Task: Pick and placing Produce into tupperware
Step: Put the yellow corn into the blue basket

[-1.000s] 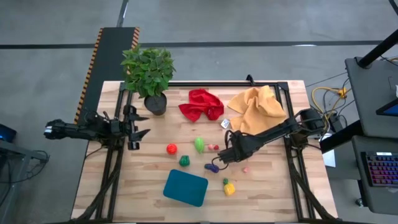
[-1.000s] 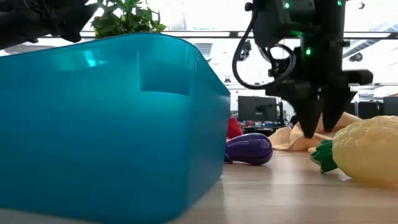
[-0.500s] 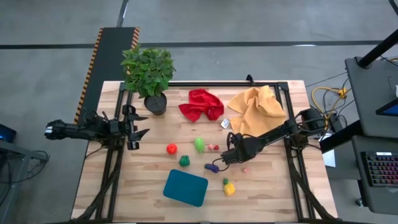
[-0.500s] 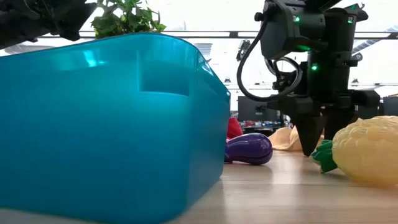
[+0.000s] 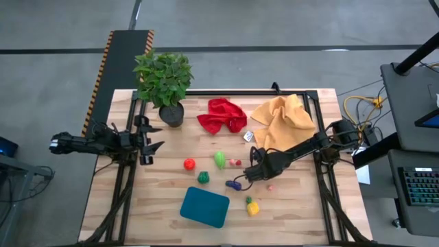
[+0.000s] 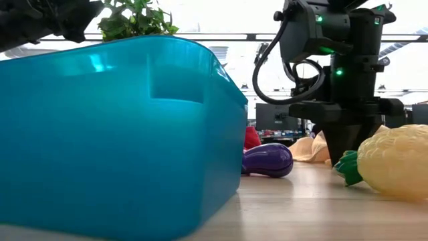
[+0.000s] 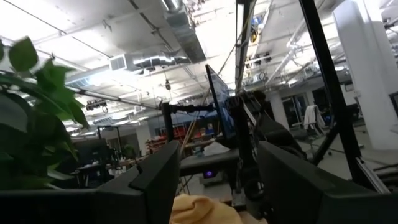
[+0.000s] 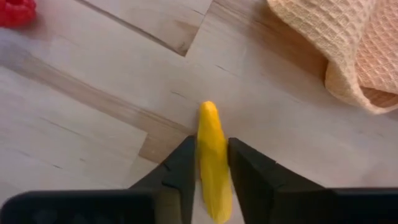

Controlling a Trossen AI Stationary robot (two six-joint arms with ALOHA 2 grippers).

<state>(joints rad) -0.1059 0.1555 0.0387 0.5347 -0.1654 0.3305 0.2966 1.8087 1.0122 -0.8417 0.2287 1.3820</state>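
My right gripper (image 5: 251, 173) (image 8: 212, 171) points down at the table right of centre, shut on a slim yellow toy piece (image 8: 209, 127) that lies on the wood. A purple eggplant (image 5: 234, 184) (image 6: 267, 161) lies just beside it. A red tomato (image 5: 188, 163), a light green piece (image 5: 219, 159), a dark green piece (image 5: 204, 177), two small pink pieces (image 5: 235, 162) (image 5: 270, 186) and a yellow piece with green leaves (image 5: 252, 206) (image 6: 398, 164) lie around. The teal tupperware (image 5: 204, 206) (image 6: 120, 134) stands near the near edge. My left gripper (image 5: 156, 140) (image 7: 217, 186) waits open at the left edge. My right gripper pinches the slim yellow piece between its two fingers (image 8: 180, 168), which come from above pointing down. The fingers sit on its two long sides (image 8: 214, 165), so they lie across it. One end (image 8: 208, 109) sticks out past the fingertips. The piece lies on the table.
A potted plant (image 5: 164, 82) stands at the far left corner. A red cloth (image 5: 221, 115) and a yellow cloth (image 5: 282, 120) lie along the far side. Bare wood shows left of the tupperware and at the near right corner.
My right gripper has come down to the table top, and its fingers, spread half a second ago, have drawn together. The toy pieces and the tupperware have stayed where they were.
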